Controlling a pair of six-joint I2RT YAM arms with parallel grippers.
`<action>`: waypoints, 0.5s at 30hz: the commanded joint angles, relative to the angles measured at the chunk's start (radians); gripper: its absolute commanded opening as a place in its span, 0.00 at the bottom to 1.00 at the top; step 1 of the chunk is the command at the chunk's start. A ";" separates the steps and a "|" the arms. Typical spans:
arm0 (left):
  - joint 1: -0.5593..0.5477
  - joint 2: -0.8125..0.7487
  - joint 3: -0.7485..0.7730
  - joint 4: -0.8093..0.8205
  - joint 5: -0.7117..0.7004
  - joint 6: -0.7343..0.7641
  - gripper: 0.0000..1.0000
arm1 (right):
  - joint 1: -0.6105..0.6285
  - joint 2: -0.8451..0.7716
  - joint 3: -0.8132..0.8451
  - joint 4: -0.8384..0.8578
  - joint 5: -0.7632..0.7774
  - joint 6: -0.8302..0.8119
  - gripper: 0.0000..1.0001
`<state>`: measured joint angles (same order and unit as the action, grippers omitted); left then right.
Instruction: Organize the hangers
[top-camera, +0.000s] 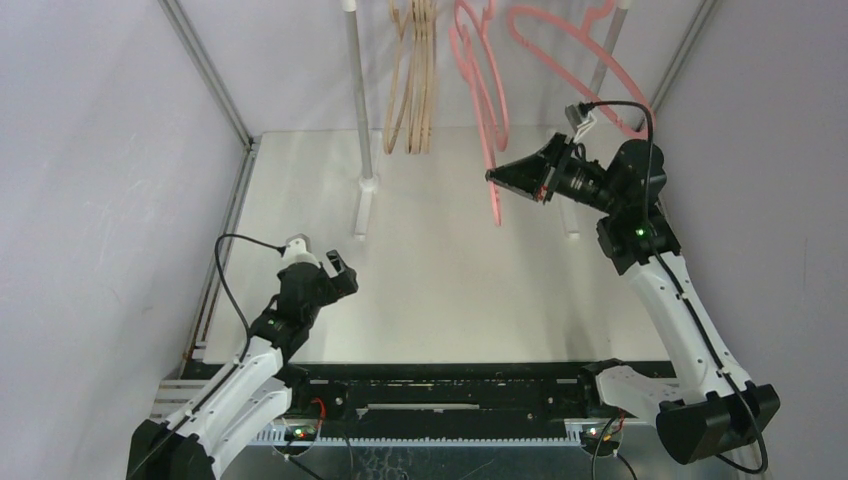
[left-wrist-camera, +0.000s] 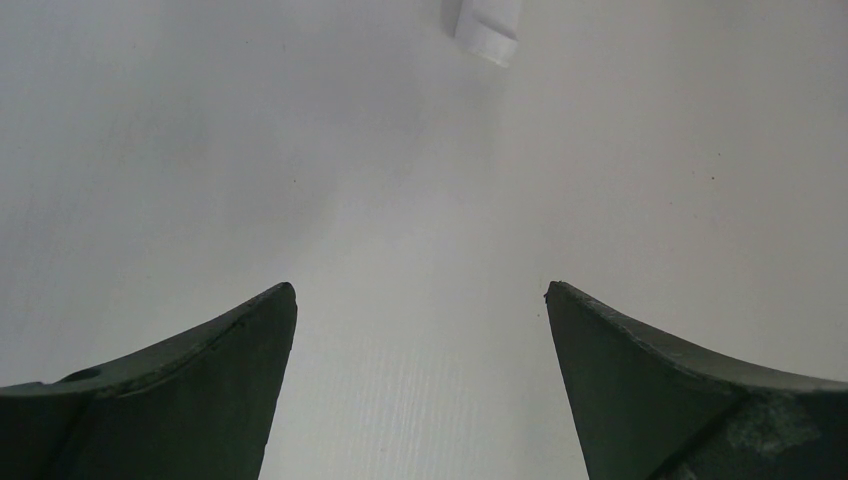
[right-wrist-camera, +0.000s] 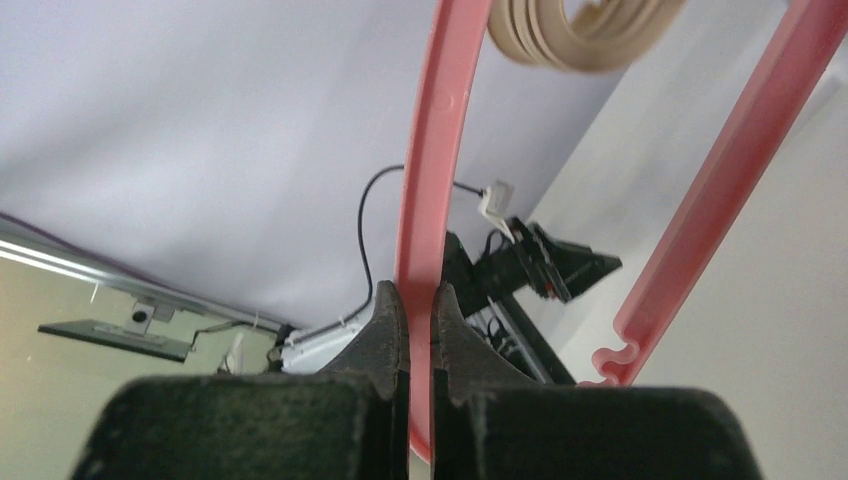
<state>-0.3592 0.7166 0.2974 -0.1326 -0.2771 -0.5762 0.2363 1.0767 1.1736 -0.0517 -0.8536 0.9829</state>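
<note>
- The right gripper (top-camera: 492, 176) is up at the far right, clenched edge-on around the rim of a thin salmon-pink plastic hanger (top-camera: 495, 205); in the wrist view its black fingers (right-wrist-camera: 385, 330) pinch that pink rim (right-wrist-camera: 430, 150) tight, with no gap showing.
- The held hanger dangles among the other pink hangers (top-camera: 468, 70), just right of the bunch of beige rounded hangers (top-camera: 410, 90); a grey upright pole (top-camera: 357, 100) stands left of the beige bunch, and a tilted pink hanger (top-camera: 535, 28) sits furthest right.
- The left gripper (top-camera: 345, 272) hovers low at the near left over the white table (top-camera: 450, 310); its jaws are spread wide with nothing between them.
- My read is that this pink hanger is being carried to join its colour group; the pinch is narrow, so the hanger could swivel; go slowly and keep the wrist level.
- The hook is out of frame, so I cannot tell whether it is caught on anything; raise the hanger before any sideways slide.
- Watch the neighbouring pink loops; a snag would drag them along.
</note>
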 joint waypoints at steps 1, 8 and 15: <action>-0.006 0.005 0.009 0.053 -0.010 0.007 0.99 | 0.014 0.027 0.085 0.197 0.116 0.066 0.00; -0.006 0.000 0.013 0.048 -0.008 0.015 0.99 | 0.075 0.163 0.157 0.300 0.208 0.097 0.00; -0.005 -0.015 0.009 0.040 -0.016 0.020 1.00 | 0.105 0.333 0.259 0.392 0.259 0.131 0.00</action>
<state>-0.3599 0.7193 0.2974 -0.1219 -0.2775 -0.5755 0.3309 1.3548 1.3518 0.2073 -0.6529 1.0828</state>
